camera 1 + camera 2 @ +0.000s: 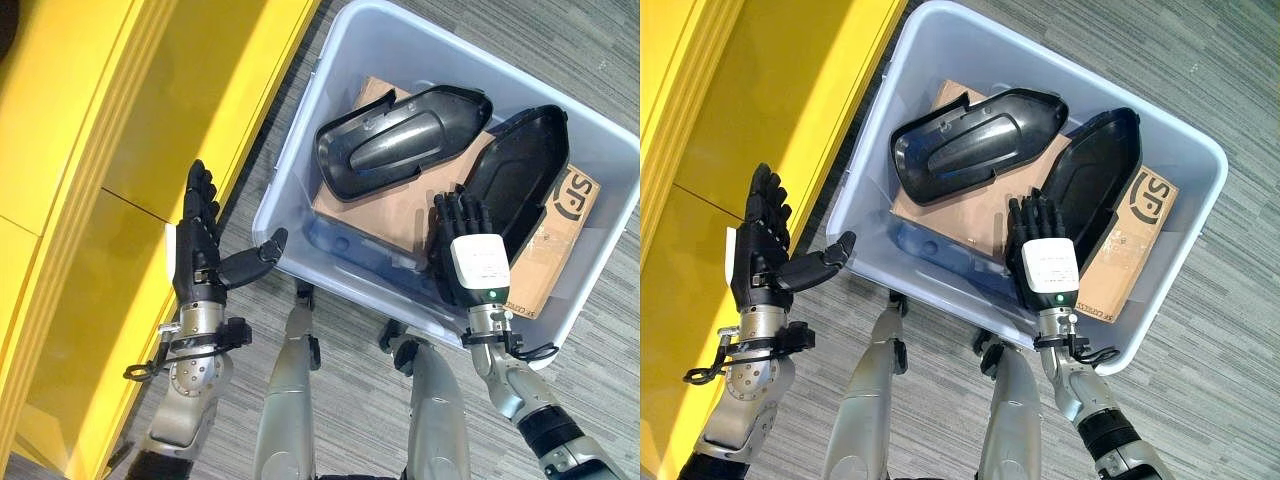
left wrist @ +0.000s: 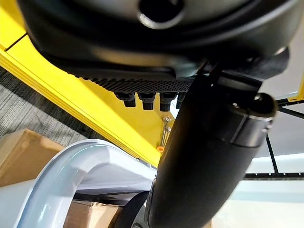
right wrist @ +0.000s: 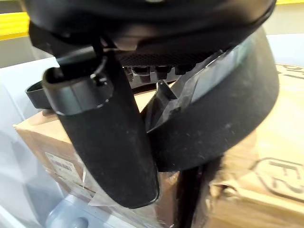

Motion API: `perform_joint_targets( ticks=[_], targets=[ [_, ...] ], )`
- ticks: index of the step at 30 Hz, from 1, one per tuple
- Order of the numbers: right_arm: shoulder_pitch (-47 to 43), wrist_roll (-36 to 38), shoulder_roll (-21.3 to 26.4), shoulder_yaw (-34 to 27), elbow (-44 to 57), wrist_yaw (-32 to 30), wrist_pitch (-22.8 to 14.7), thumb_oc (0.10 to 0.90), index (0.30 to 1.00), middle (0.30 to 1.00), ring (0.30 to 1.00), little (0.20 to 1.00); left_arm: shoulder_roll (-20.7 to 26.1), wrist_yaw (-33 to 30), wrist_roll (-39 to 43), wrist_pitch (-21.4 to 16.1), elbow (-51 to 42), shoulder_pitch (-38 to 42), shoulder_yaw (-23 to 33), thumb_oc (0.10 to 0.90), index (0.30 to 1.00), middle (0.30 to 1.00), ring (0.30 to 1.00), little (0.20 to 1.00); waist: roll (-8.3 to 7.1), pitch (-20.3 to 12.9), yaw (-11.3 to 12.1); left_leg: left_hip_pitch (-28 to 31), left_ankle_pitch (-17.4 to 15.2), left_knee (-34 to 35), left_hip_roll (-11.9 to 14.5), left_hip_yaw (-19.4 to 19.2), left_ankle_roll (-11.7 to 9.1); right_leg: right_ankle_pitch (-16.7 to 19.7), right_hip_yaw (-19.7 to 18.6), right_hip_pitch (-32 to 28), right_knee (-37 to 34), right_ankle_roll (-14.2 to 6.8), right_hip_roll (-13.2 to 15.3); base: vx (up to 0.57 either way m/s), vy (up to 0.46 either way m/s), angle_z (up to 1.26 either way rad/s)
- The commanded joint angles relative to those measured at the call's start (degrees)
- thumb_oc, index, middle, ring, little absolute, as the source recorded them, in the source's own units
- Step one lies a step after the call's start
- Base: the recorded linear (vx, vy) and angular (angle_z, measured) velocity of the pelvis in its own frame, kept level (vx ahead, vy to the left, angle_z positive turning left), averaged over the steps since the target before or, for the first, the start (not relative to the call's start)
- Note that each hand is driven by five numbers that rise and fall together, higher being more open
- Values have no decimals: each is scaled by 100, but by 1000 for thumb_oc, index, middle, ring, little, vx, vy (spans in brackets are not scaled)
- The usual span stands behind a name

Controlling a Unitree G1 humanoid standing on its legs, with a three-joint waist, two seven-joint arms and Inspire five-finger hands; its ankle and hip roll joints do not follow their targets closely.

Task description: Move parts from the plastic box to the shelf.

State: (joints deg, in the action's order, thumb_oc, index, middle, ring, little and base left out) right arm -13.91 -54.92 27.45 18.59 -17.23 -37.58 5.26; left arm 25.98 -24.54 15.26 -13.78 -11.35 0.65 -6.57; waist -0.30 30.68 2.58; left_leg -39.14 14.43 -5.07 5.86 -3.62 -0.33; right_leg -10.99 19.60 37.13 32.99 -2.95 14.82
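A pale translucent plastic box (image 1: 284,185) stands on the floor. Two black moulded shell parts lie in it on cardboard cartons (image 1: 385,212). One part (image 1: 400,135) is at the middle, the other (image 1: 525,165) leans at the right. My right hand (image 1: 470,255) is inside the box, open. Its straight fingers rest against the near end of the right part (image 3: 228,118), with the thumb (image 3: 114,152) spread beside it. My left hand (image 1: 195,250) hovers open outside the box's left wall, thumb (image 2: 204,166) pointing at the rim (image 2: 61,175). It holds nothing. The yellow shelf (image 1: 100,150) runs along the left.
Grey striped carpet (image 1: 560,60) surrounds the box. The yellow shelf's edge (image 2: 95,109) passes close to the box's left corner, leaving a narrow strip of floor where my left hand is.
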Motion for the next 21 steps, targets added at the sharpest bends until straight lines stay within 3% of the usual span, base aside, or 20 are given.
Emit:
perform_joint_targets(
  ticks=[1, 21],
  targets=[
    [-278, 146, 560, -639, 661, -657, 89, 900, 1000, 1000, 1000, 1000, 116, -163, -272, -544, -780, -62, 387, 900, 1000, 1000, 1000, 1000, 19, -88, -47, 157, -1196, -925, 186, -82, -253, 773, -451, -659, -1553, -364, -123, 1, 3, -4],
    [-68, 215, 572, -753, 954, -656, 43, 900, 1000, 1000, 1000, 1000, 108, -214, -264, -515, -809, -126, 452, 900, 1000, 1000, 1000, 1000, -53, -88, -115, 132, -1242, -978, 199, -76, -246, 754, -480, -597, -1500, -335, -139, 0, 0, 0]
  ],
)
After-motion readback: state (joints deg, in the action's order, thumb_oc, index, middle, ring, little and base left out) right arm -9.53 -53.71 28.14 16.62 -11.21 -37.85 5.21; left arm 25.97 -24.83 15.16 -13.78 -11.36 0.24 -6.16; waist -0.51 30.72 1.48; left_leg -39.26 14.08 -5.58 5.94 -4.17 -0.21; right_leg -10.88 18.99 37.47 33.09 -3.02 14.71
